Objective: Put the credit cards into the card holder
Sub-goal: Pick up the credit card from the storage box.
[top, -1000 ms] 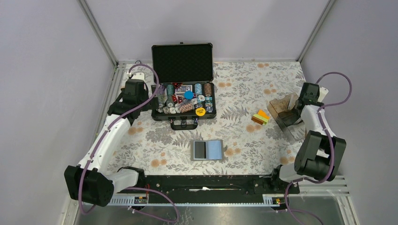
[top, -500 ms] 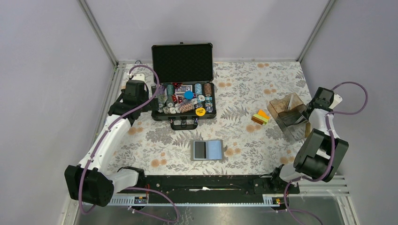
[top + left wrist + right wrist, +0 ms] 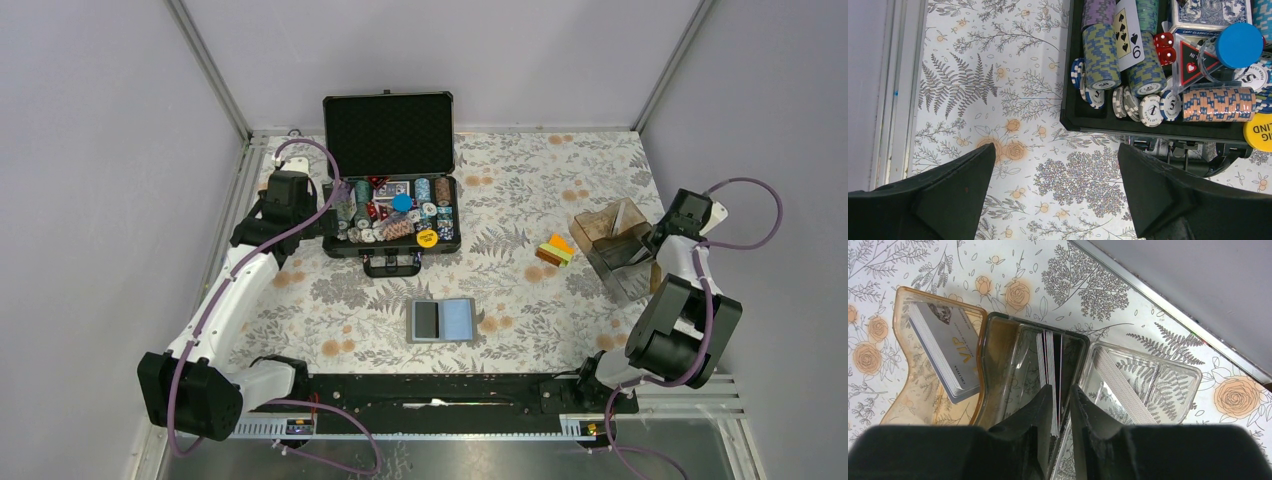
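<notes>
Well, top view: credit cards [image 3: 555, 249] standing in clear box [image 3: 610, 240].
Left wrist: left gripper [image 3: 1056, 150] hanging wide open, holding nothing, near chip case [image 3: 1083, 120], likely just waiting.
Right wrist: right gripper [image 3: 1062, 389] pointing down into clear box, jaws narrow around upright white cards [image 3: 1052, 365], maybe fetching them; cannot tell if pinching.

Plain grey walls [image 3: 100, 150] enclose a floral-patterned tabletop [image 3: 520, 190], apparently under even light.
</notes>
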Controlling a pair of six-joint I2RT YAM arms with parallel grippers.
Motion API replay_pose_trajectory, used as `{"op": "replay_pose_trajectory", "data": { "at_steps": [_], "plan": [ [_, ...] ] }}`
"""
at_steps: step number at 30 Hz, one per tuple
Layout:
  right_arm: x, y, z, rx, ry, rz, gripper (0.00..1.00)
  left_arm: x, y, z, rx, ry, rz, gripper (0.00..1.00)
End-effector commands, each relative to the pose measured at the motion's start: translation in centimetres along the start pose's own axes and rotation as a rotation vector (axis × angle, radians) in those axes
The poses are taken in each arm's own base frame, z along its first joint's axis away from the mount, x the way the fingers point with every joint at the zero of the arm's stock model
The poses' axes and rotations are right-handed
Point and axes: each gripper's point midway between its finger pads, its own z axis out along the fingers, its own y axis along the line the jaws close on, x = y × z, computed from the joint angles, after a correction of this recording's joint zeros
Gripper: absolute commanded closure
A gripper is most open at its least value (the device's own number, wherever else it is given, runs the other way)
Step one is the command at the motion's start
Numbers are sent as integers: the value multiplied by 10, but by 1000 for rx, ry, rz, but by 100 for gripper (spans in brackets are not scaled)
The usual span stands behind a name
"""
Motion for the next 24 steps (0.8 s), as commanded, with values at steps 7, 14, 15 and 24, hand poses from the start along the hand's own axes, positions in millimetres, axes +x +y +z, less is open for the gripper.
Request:
{"op": "replay_pose_trajectory", "data": {
  "at_steps": [7, 14, 15, 24],
  "plan": [
    [-7, 8, -2, -59, -59, 55, 72, -8, -5, 2, 13, -37, 2, 1],
    [1, 13, -2, -96, -45, 56, 66, -8, -8, 2, 26, -34, -3, 1],
    [2, 13, -2, -89, -48, 49, 65, -8, -8, 2, 27, -34, -4, 1],
    [7, 11, -1, -80, -55, 63, 70, -8, -8, 0, 32, -38, -6, 1]
  ]
}}
